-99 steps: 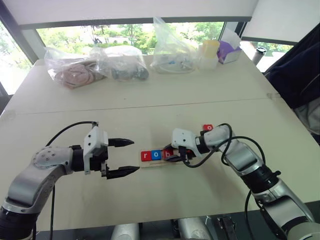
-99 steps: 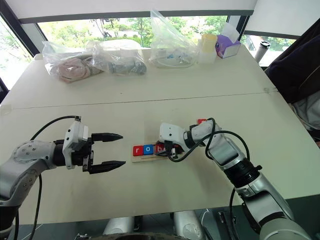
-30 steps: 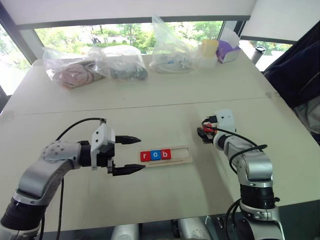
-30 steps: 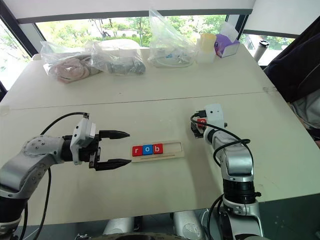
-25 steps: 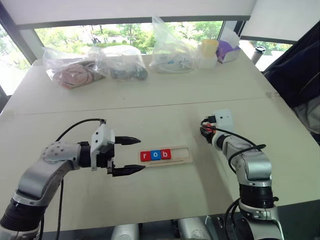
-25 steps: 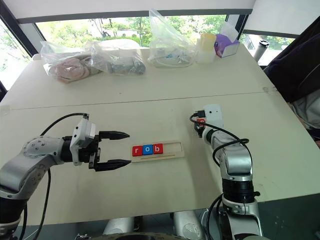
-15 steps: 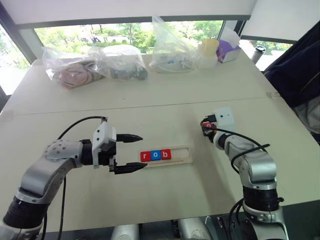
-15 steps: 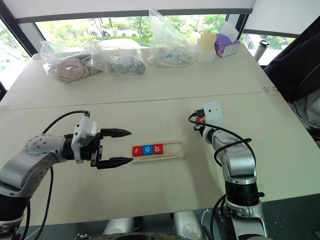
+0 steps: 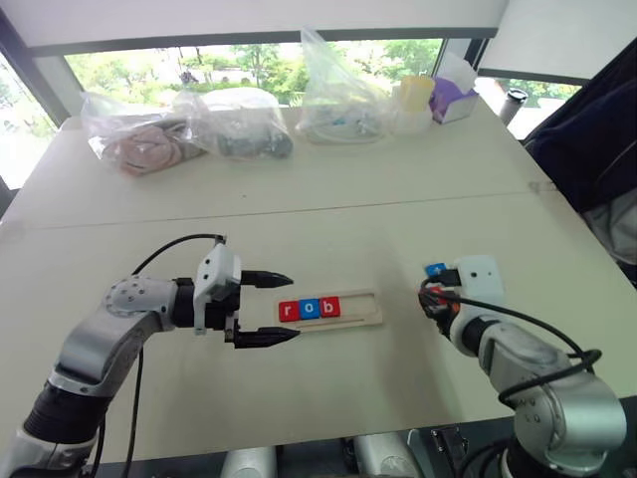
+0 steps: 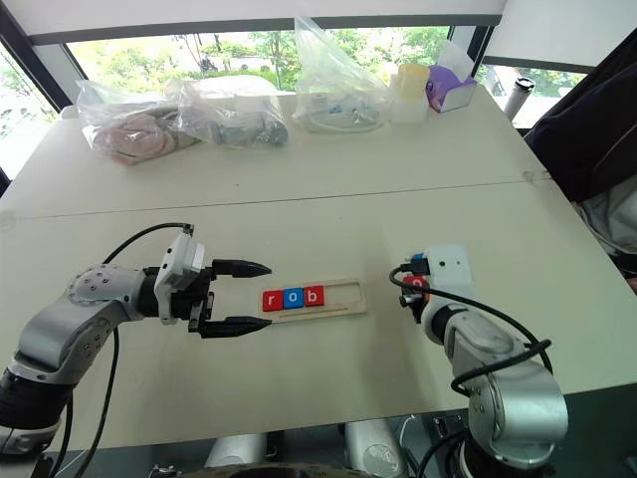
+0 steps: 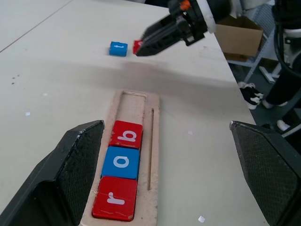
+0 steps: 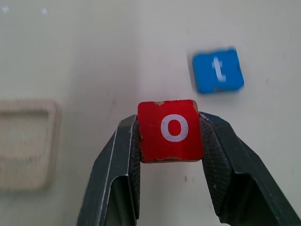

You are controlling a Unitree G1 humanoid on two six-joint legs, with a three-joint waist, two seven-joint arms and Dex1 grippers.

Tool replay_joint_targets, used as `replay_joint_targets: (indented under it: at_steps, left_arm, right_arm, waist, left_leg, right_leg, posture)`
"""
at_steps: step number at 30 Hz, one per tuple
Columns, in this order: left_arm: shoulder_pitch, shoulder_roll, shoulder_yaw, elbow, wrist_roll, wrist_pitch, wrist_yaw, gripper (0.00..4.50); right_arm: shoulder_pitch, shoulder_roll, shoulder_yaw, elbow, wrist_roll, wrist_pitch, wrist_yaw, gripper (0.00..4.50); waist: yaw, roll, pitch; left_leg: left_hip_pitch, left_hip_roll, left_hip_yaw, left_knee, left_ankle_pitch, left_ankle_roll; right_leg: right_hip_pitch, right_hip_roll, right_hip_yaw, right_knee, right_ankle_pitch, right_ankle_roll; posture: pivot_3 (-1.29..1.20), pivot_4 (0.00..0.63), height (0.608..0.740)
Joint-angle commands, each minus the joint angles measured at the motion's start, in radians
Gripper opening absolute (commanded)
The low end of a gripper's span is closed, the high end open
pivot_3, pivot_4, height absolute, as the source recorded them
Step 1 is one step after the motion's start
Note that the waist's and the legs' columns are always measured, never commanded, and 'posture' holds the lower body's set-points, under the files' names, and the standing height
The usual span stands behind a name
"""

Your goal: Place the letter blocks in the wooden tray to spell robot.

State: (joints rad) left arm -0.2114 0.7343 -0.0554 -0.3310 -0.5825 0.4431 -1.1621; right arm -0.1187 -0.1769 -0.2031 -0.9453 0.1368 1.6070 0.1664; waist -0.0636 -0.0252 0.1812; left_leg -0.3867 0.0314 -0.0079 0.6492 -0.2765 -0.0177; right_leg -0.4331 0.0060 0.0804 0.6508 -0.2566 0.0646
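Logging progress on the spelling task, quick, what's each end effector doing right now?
Left end effector: open, holding nothing, beside the wooden tray.
Right end effector: shut on the red o block.

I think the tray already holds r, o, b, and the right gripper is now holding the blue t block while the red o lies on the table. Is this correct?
Not quite: the blocks are swapped. The right gripper is shut on the red o block, and the blue t block lies on the table, as the right wrist view shows. The wooden tray does hold r, o, b.
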Motion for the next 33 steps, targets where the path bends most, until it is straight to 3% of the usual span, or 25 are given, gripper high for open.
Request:
replay_joint_targets:
  at_steps: [1,8,14,15,17,21,27,33]
  left_arm:
    - [-0.018,-0.004,0.004,-0.006,0.003,-0.024,-0.015,4.5]
    - [-0.015,0.016,0.011,-0.007,0.005,-0.025,-0.046,4.5]
    - [0.027,0.041,0.028,-0.023,0.004,-0.043,-0.06,4.5]
    - [0.031,0.041,0.03,-0.025,0.003,-0.044,-0.057,4.5]
    - [0.041,0.039,0.034,-0.031,0.002,-0.046,-0.052,4.5]
    - [0.055,0.039,0.038,-0.036,0.001,-0.054,-0.048,4.5]
    - [0.058,0.041,0.042,-0.027,0.003,-0.061,-0.053,4.5]
    - [0.071,0.052,0.056,-0.033,0.0,-0.063,-0.062,4.5]
  right_arm:
    - [0.01,0.02,-0.022,-0.049,0.007,0.007,-0.003,1.18]
    - [0.022,0.061,0.001,0.016,0.015,-0.013,-0.001,1.18]
    - [0.015,0.019,0.009,0.051,0.026,-0.06,0.022,4.15]
    - [0.013,-0.008,0.011,0.056,0.035,-0.072,0.041,4.45]
    - [0.011,-0.076,0.021,0.057,0.067,-0.098,0.095,4.45]
    - [0.035,-0.365,0.061,0.071,0.169,-0.303,0.347,4.45]
    - [0.107,-0.668,0.031,0.316,0.213,-0.802,0.757,4.45]
    - [0.075,-0.763,0.084,0.615,0.177,-1.13,0.945,4.45]
  waist:
    - [-0.004,0.0,0.0]
    - [-0.006,0.0,0.0]
    - [-0.005,0.0,0.0]
    - [-0.005,0.0,0.0]
    - [-0.005,0.0,0.0]
    - [-0.005,0.002,0.001]
    - [-0.003,0.0,0.001]
    - [-0.004,-0.001,0.002]
  left_leg:
    - [0.0,0.0,0.0,0.0,0.0,0.0]
    - [-0.001,0.0,-0.001,-0.001,0.0,0.0]
    - [-0.001,0.0,-0.001,-0.001,0.0,0.0]
    - [-0.001,0.0,-0.001,-0.001,0.0,0.0]
    - [-0.002,0.0,-0.001,-0.001,0.0,0.0]
    - [-0.002,0.0,0.0,-0.001,0.0,0.0]
    - [-0.001,-0.001,-0.001,0.0,0.0,0.0]
    - [0.0,-0.001,-0.001,0.001,0.0,0.0]
  right_leg:
    - [0.0,0.0,0.0,0.0,-0.001,0.001]
    - [-0.001,0.0,0.0,0.0,0.001,-0.001]
    - [-0.002,0.0,0.0,0.0,0.001,-0.001]
    - [-0.001,0.0,0.0,0.0,0.0,-0.001]
    - [-0.001,0.0,0.0,-0.001,-0.001,0.001]
    - [-0.001,-0.001,0.0,-0.002,-0.001,0.001]
    - [0.0,0.001,-0.001,-0.003,-0.002,0.003]
    - [0.001,0.0,-0.001,-0.002,-0.001,0.003]
  posture:
    - [0.0,0.15,0.74]
    - [0.0,0.15,0.74]
    - [0.0,0.15,0.74]
    - [0.0,0.15,0.74]
    - [0.0,0.15,0.74]
    - [0.0,0.15,0.74]
    - [0.0,0.15,0.74]
    - [0.0,0.15,0.74]
